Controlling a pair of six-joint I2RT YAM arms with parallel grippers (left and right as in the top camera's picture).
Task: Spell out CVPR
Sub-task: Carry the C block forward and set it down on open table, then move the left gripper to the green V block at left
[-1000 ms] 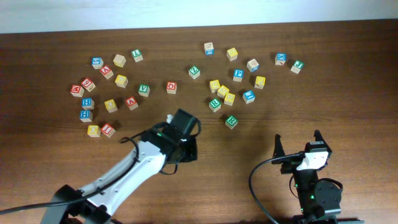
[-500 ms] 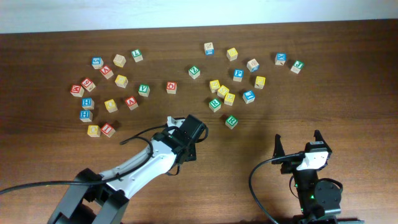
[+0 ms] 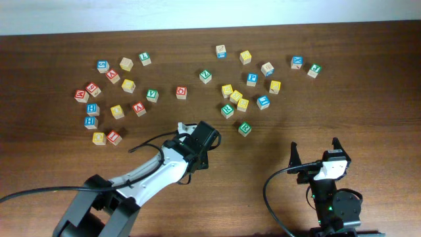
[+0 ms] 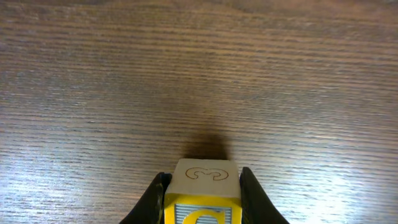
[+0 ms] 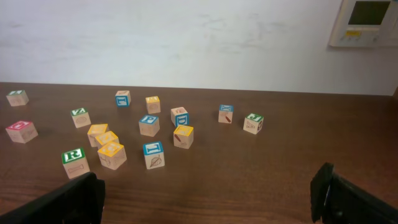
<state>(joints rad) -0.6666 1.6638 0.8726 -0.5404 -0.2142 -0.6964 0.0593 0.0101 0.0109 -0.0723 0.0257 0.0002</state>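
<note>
My left gripper [image 4: 202,186] is shut on a yellow-faced wooden block with a C [image 4: 204,177] and holds it just above the bare wood. In the overhead view the left gripper [image 3: 199,141] is at the table's centre front and hides the block. A green R block [image 3: 244,129] lies just right of it. A blue P block [image 3: 252,79] and a green V block [image 3: 206,76] lie farther back. My right gripper [image 3: 315,149] is open and empty at the front right. Its view shows the R [image 5: 74,162], P [image 5: 148,124] and V [image 5: 79,117] blocks.
Several letter blocks lie scattered in a left cluster round a red block [image 3: 139,108] and a right cluster round a yellow block [image 3: 243,104]. The table's far edge [image 3: 210,27] meets a white wall. Bare wood lies between the two grippers.
My left gripper has moved a little down toward the table, still holding the C block. The right arm has not moved.
</note>
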